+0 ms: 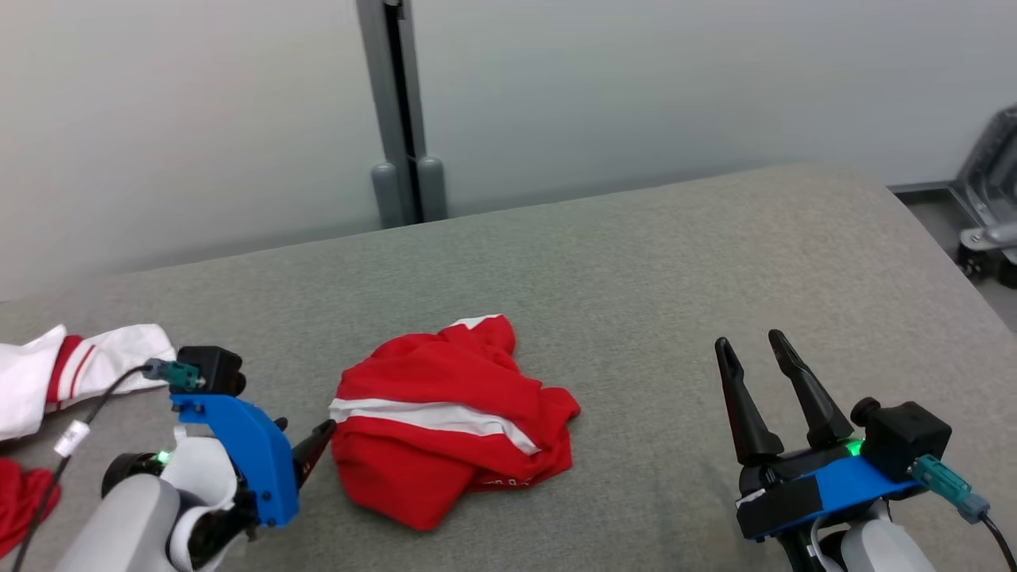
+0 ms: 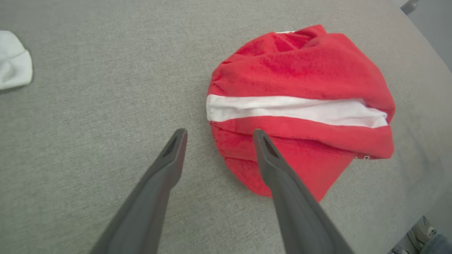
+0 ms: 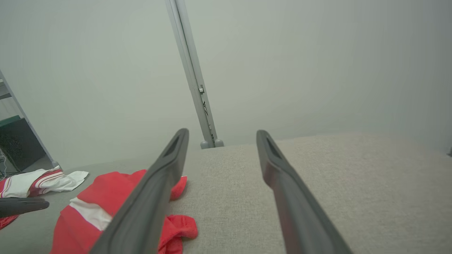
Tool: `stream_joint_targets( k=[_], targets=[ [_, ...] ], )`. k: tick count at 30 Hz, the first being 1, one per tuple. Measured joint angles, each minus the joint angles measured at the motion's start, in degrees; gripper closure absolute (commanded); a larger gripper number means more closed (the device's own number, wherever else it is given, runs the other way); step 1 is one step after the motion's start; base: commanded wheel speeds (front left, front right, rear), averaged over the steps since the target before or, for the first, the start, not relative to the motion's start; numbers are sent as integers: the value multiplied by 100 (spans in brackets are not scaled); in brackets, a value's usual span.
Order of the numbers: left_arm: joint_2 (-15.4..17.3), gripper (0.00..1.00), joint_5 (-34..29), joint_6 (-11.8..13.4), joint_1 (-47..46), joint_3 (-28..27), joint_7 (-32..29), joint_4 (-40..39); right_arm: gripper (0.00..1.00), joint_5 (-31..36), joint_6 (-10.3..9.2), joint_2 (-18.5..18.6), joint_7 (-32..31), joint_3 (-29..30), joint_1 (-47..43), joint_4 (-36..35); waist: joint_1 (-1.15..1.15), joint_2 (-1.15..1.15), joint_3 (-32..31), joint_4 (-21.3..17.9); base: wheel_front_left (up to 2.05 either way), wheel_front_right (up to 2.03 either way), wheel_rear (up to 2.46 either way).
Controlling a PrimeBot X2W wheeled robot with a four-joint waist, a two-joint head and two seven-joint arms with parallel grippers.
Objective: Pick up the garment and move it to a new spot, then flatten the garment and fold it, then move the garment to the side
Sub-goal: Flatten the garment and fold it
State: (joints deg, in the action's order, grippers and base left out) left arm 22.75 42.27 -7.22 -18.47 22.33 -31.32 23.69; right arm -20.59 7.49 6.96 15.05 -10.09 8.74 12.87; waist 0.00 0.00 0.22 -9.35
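the soft red garment with one wide white stripe [image 1: 449,417] lies in a crumpled heap on the flat grey cloth-covered table [image 1: 636,262], near the front edge and a little left of the middle. it is bunched and full of folds. the white stripe runs across it from left to right, and a bit of white edge peeks out at its far side.

there is one such garment in the middle, and there are two grippers, each with two long dark fingers.

the left gripper [image 1: 306,445] is just beside the garment's left edge. its fingers are spread wide apart and hold nothing. in the left wrist view one finger of the left gripper [image 2: 219,135] sits in front of the red cloth [image 2: 300,106], and i cannot tell if it touches.

the right gripper [image 1: 748,342] is well apart on the right, fingers wide open and holding nothing. bare grey table lies between it and the garment.

at the far left lies one white cloth with red stripes [image 1: 71,373]. nearer, at the left edge, there is one more bit of red cloth [image 1: 20,496]. one grey upright post [image 1: 397,119] stands behind the table against the pale wall [image 1: 715,79].
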Motion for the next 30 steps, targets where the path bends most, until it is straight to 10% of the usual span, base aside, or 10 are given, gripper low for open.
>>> stream_joint_targets(
  k=[21, 23, 25, 30],
  targets=[
    [427, 0, 1961, -15, -982, 823, -548, 1240, 0, -18, 0, 10, -1, -138, 318, -25, 1, 2, 634, -780, 0, 0, 0],
    [447, 17, 2011, -15, -1024, 928, -499, 1251, 0, -19, 0, 3, -1, -125, 337, -26, 1, 2, 661, -780, 0, 0, 0],
    [477, 98, 2027, -15, -1062, 1033, -389, 1261, 0, -19, 0, -1, -1, -107, 337, -25, 1, 2, 660, -767, 0, 0, 0],
    [587, 100, 2116, -15, -1171, 1333, -282, 1184, 0, -13, 0, -4, -1, -60, 331, -2, 0, 2, 520, -612, 0, 0, 0]
  ],
)
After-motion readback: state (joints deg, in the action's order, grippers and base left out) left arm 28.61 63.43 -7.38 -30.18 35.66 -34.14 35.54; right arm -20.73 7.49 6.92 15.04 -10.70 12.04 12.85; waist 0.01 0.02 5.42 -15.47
